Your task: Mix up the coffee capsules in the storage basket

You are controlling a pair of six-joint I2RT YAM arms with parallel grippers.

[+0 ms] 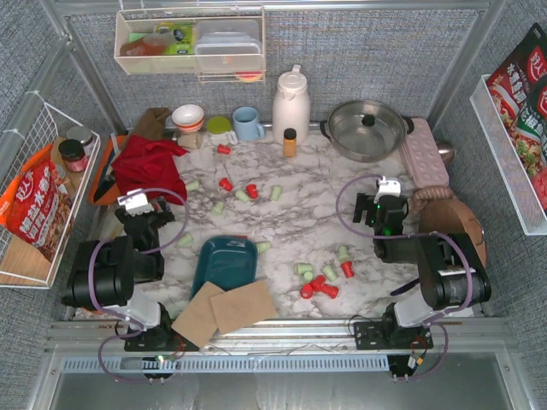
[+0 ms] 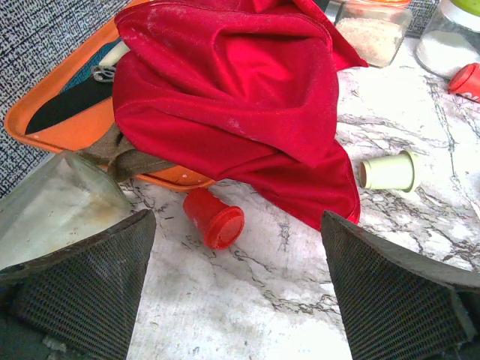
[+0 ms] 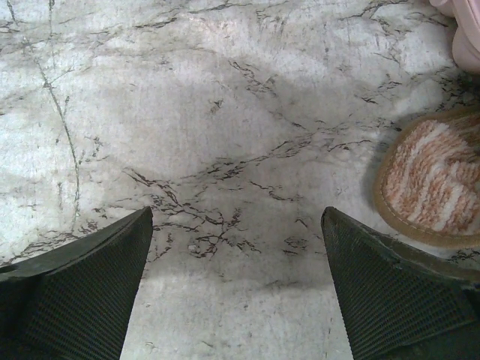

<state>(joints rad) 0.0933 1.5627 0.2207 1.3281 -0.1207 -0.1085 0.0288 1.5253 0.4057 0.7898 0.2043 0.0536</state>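
The dark teal storage basket (image 1: 226, 263) lies at the front centre of the marble table, with no capsule showing inside it. Red and pale green coffee capsules lie scattered: a group at mid-table (image 1: 243, 193) and a cluster right of the basket (image 1: 323, 278). My left gripper (image 1: 137, 205) is open and empty near the red cloth. In the left wrist view (image 2: 236, 300) a red capsule (image 2: 215, 219) lies on its side just ahead of it and a green capsule (image 2: 388, 172) to the right. My right gripper (image 1: 386, 192) is open and empty over bare marble (image 3: 236, 292).
A red cloth (image 1: 147, 166) drapes over an orange tray (image 2: 67, 127) at the left. Two cork squares (image 1: 224, 312) overlap the basket's near edge. A white jug (image 1: 291, 104), an amber bottle (image 1: 290, 143), a blue mug (image 1: 248, 124) and a steel pot (image 1: 367, 128) stand at the back. A woven mat (image 3: 435, 187) lies right of my right gripper.
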